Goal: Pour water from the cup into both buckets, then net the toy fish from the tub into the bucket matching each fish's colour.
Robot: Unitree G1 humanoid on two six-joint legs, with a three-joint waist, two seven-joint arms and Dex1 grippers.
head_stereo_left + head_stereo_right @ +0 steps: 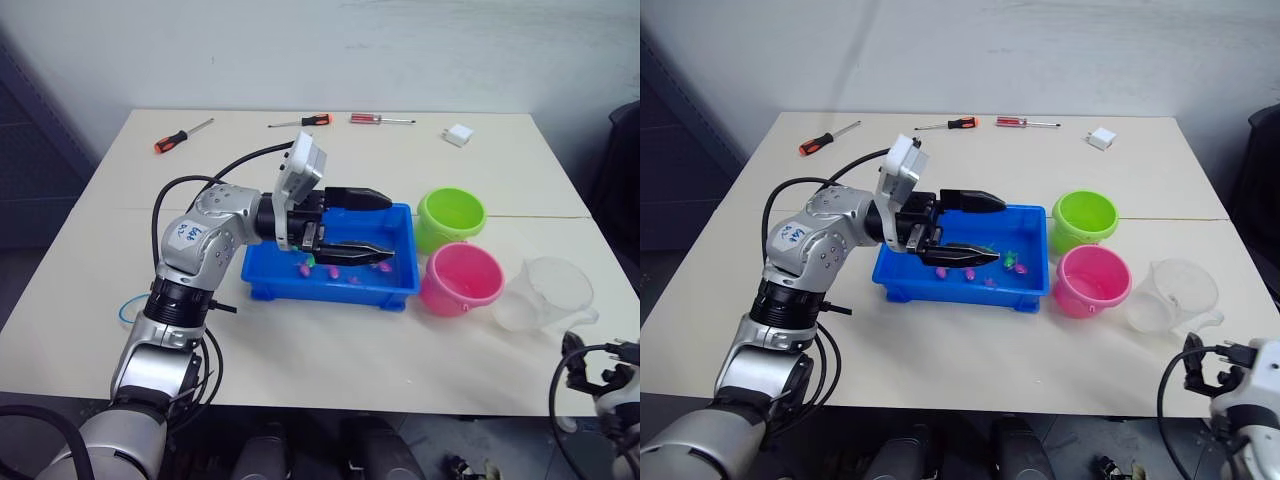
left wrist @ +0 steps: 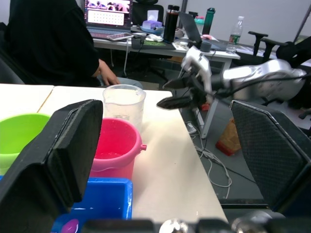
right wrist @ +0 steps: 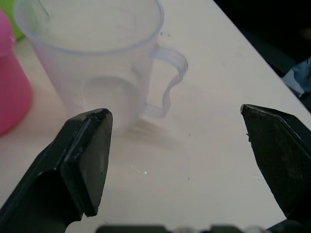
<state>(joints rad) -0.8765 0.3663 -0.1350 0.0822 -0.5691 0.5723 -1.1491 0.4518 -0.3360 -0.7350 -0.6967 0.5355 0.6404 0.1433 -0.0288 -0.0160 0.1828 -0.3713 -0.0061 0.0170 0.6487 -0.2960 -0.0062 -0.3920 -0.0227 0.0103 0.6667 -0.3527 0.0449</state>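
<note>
The blue tub [image 1: 330,291] sits mid-table with tiny pink and green toy fish [image 1: 1011,263] in it. My left gripper [image 1: 384,228] hangs open over the tub, nothing between its fingers. Right of the tub stand the lime green bucket [image 1: 451,217] and, nearer, the pink bucket [image 1: 461,278]. The clear cup [image 1: 545,293] stands upright right of the pink bucket. My right gripper [image 3: 172,114] is open just short of the cup [image 3: 97,58], its handle facing the gap. A blue arc of the net [image 1: 123,308] peeks out beside my left forearm; the arm hides the rest.
Three screwdrivers [image 1: 183,134] [image 1: 300,121] [image 1: 382,119] and a small white block [image 1: 458,134] lie along the table's far edge. The cup is close to the right table edge. A seated person [image 2: 53,43] and a cluttered desk are beyond that edge.
</note>
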